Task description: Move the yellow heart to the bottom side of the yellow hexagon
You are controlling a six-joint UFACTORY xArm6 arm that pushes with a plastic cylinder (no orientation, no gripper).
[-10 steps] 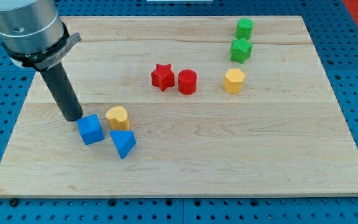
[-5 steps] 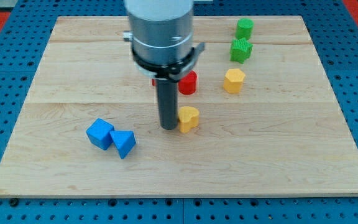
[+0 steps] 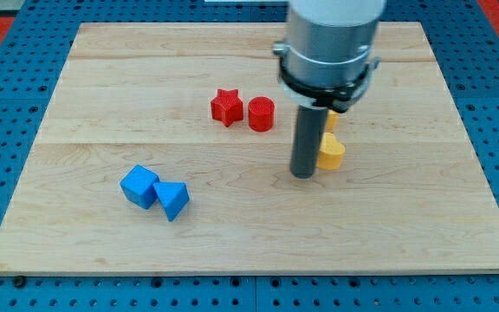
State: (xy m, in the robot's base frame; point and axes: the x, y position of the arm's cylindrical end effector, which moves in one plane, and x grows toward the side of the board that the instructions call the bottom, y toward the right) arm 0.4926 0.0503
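Note:
The yellow heart (image 3: 331, 154) lies on the wooden board right of centre. My tip (image 3: 302, 175) stands just left of it, touching or nearly touching its left side. The yellow hexagon (image 3: 330, 118) sits directly above the heart, mostly hidden behind my rod; only a sliver of its right edge shows. The heart is close below the hexagon.
A red star (image 3: 226, 107) and a red cylinder (image 3: 262, 113) sit left of my rod. A blue cube (image 3: 139, 186) and a blue triangular block (image 3: 173, 200) sit at lower left. The wooden board (image 3: 405, 217) rests on a blue pegboard. The arm's body hides the upper right.
My tip moved from the board's left to right of centre, pushing the yellow heart rightward to just below the yellow hexagon. The blue cube shifted slightly. The green blocks are now hidden by the arm.

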